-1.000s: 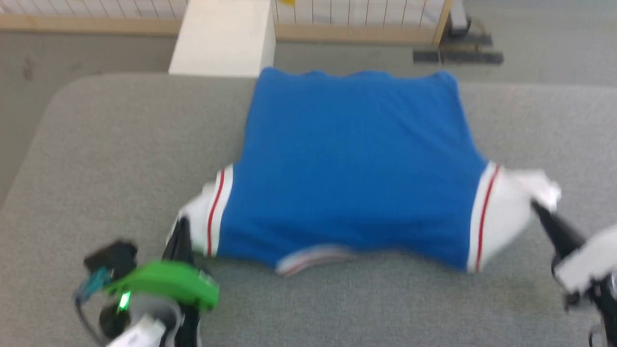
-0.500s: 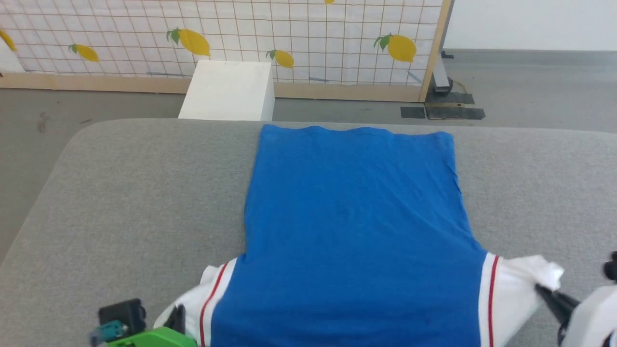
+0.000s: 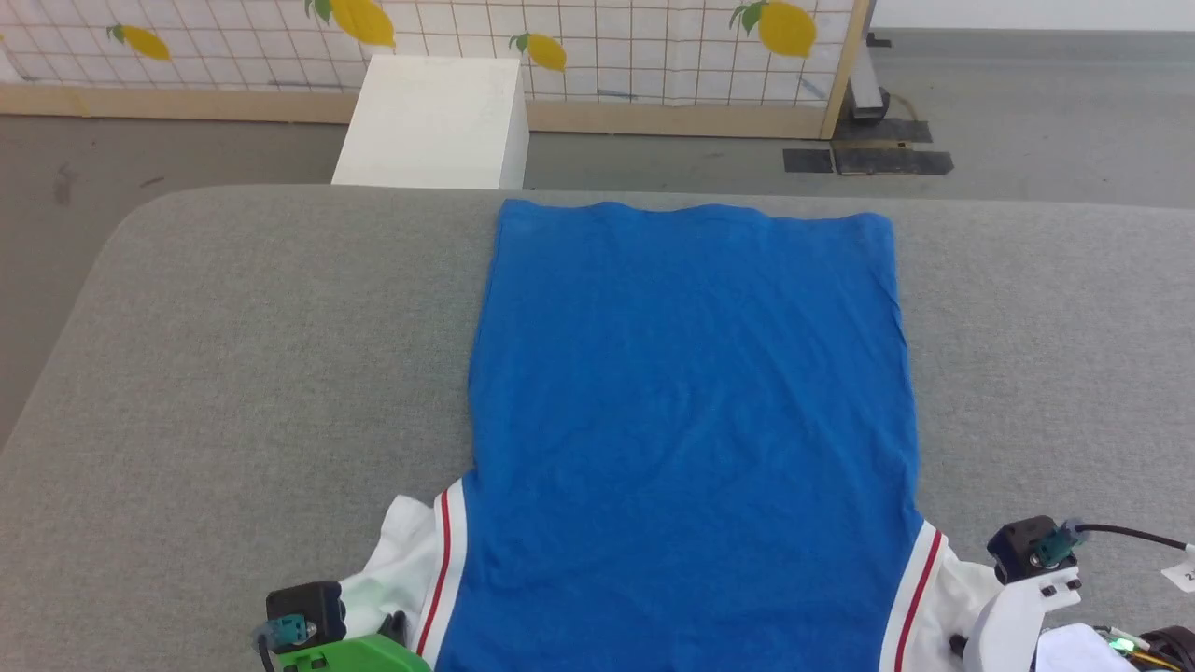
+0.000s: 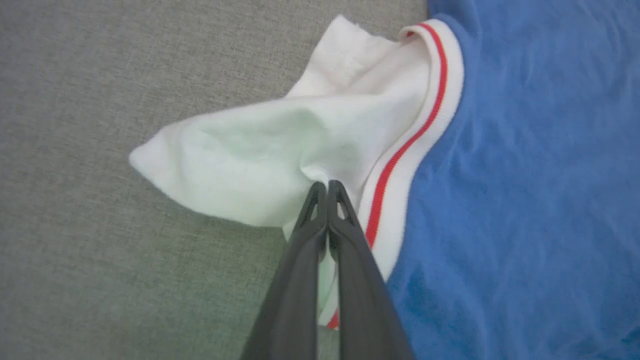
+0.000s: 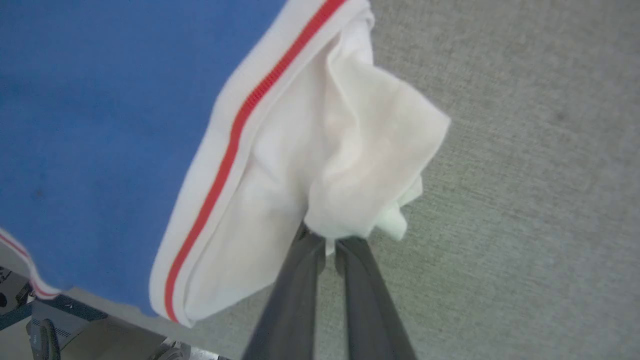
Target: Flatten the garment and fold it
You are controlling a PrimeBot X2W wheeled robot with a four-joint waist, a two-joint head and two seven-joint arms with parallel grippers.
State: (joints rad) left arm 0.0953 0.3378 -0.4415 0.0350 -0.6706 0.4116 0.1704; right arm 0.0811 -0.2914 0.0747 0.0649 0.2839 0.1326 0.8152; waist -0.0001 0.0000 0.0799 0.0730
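While both pairs of jaws are pinched tight on cloth, the left gripper (image 4: 326, 186) holds the bunched white left sleeve (image 4: 240, 165) and the right gripper (image 5: 322, 239) holds the crumpled white right sleeve (image 5: 350, 150). Both sleeves belong to the garment (image 3: 691, 420), a royal-blue jersey lying on a grey padded table (image 3: 233, 355).

Its blue body runs from the near edge to the far edge in the middle of the table, smooth and almost free of wrinkles. Flattening looks nearly done. The sleeves are not yet laid out, and no fold has been made.

From the head camera most of the blue panel and its straight far edge are visible, with a white box (image 3: 434, 121) and a lemon-printed screen (image 3: 653, 47) on the floor beyond. Each wrist camera shows its own pinch close up, beside the red-striped sleeve band. The right wrist camera also catches the near end of the jersey hanging past the table's near edge.
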